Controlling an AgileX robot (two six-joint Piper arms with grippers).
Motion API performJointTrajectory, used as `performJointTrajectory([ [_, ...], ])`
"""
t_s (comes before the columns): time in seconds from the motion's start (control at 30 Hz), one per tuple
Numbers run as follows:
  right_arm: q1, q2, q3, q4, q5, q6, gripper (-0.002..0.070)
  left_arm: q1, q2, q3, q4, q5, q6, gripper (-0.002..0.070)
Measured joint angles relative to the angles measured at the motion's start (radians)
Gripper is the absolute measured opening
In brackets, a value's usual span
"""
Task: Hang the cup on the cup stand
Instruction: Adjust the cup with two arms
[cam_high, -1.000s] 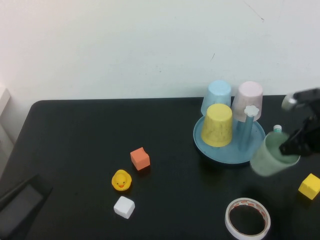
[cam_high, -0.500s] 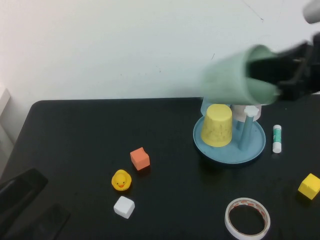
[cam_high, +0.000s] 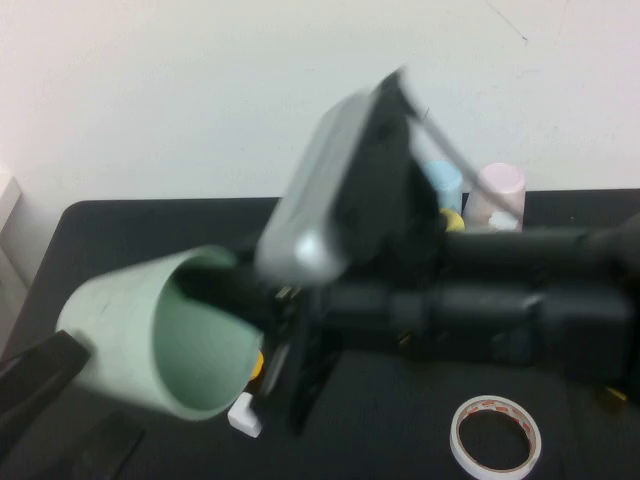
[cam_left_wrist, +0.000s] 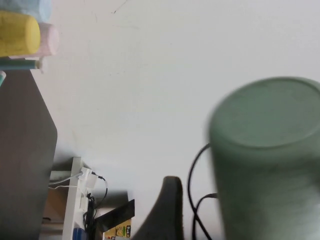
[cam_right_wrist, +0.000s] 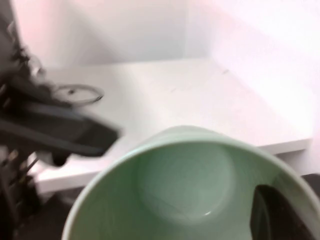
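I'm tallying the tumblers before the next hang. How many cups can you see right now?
4. The sage-green cup is held by the right gripper over the table's left, near the open left gripper. Light blue, pink and yellow cups sit at the stand; the arm may hide more.

Even, bright light fills all views, and the white wall looks washed out without hard shadows. In the high view the cup (cam_high: 160, 345) and the right arm (cam_high: 400, 270) are smeared by motion blur. The right wrist view is soft, the cup close and unfocused.
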Motion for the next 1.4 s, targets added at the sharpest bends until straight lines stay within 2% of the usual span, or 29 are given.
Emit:
performJointTrajectory([
  [0.23, 0.038, 0.088, -0.007, 0.082, 0.017, -0.101, 0.0027, 0.000, 0.001, 0.000, 0.011, -0.042, -0.004, 0.0692],
  [0.7, 0.040, 0.153, -0.020, 0.094, 0.244, -0.272, 0.0020, 0.000, 0.002, 0.000, 0.012, -0.102, -0.005, 0.0693],
  [0.8, 0.040, 0.154, -0.020, 0.099, 0.255, -0.310, 0.0020, 0.000, 0.002, 0.000, 0.012, -0.102, -0.002, 0.0662],
  [0.93, 0.040, 0.155, -0.020, 0.104, 0.257, -0.356, 0.0020, 0.000, 0.002, 0.002, 0.020, -0.102, -0.001, 0.0531],
  [1.0, 0.040, 0.155, -0.020, 0.105, 0.257, -0.365, 0.0027, 0.000, 0.002, 0.002, 0.020, -0.102, -0.001, 0.0536],
  [1.1, 0.040, 0.158, -0.021, 0.105, 0.267, -0.371, 0.0069, 0.000, 0.002, 0.002, 0.021, -0.102, 0.002, 0.0536],
  [1.4, 0.040, 0.162, -0.021, 0.012, 0.276, -0.373, 0.0334, 0.000, 0.002, -0.006, 0.018, -0.124, 0.112, 0.0535],
])
